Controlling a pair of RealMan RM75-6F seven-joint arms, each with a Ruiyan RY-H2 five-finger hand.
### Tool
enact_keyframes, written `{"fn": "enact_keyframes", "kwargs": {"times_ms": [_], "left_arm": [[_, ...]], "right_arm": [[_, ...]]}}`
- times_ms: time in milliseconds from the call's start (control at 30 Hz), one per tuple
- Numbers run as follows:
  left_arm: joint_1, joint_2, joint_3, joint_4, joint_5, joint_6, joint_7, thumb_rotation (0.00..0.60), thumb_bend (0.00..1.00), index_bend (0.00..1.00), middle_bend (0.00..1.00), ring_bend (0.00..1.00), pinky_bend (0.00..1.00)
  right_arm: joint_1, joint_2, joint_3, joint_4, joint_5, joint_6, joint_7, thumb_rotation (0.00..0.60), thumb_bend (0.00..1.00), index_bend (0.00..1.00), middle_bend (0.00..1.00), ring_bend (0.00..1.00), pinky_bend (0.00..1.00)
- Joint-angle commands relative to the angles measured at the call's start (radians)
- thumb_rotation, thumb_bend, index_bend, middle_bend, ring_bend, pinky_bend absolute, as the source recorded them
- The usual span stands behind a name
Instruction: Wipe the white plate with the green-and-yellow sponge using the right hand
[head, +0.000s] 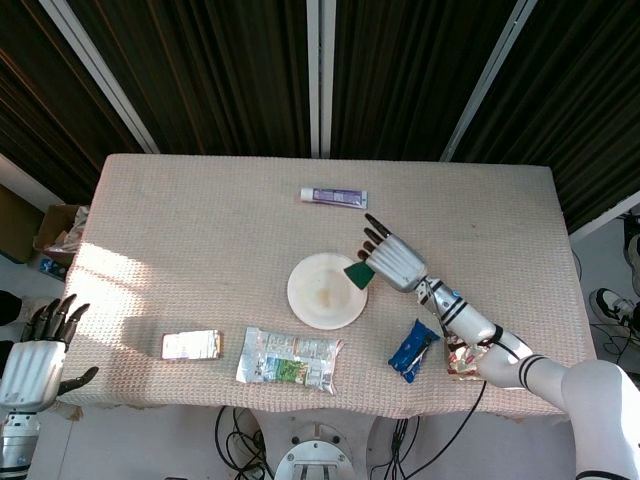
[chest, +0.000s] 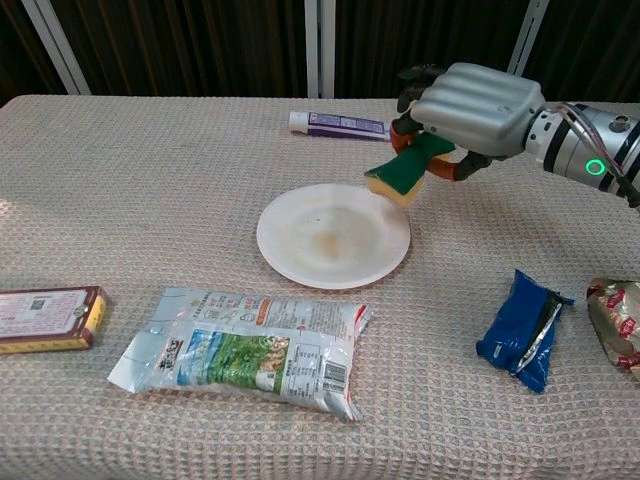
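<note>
The white plate (head: 326, 291) (chest: 333, 235) lies mid-table with a small brown smear at its centre. My right hand (head: 393, 260) (chest: 476, 102) grips the green-and-yellow sponge (head: 359, 272) (chest: 405, 170), lifted off the cloth and tilted, hanging over the plate's right rim. Whether the sponge touches the plate is unclear. My left hand (head: 40, 360) hangs beyond the table's left front corner, fingers spread and holding nothing; the chest view does not show it.
A toothpaste tube (head: 334, 197) (chest: 340, 125) lies behind the plate. A clear food bag (chest: 246, 347) and a flat box (chest: 47, 318) sit at the front left. A blue packet (chest: 523, 328) and a gold packet (chest: 615, 320) lie at the right.
</note>
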Motion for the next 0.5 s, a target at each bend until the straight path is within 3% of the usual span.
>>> {"fn": "enact_keyframes", "kwargs": {"times_ms": [33, 500], "left_arm": [[0.004, -0.005, 0.001, 0.018, -0.005, 0.0, -0.017, 0.6, 0.02, 0.13, 0.04, 0.04, 0.11], [0.005, -0.031, -0.001, 0.094, -0.02, -0.012, -0.083, 0.6, 0.02, 0.13, 0.04, 0.04, 0.11]], "right_arm": [[0.054, -0.021, 0.02, -0.075, -0.004, -0.071, -0.143, 0.6, 0.43, 0.66, 0.48, 0.21, 0.01], [0.116, -0.171, 0.032, -0.007, 0.041, -0.216, -0.464, 0.6, 0.44, 0.67, 0.5, 0.23, 0.0]]}}
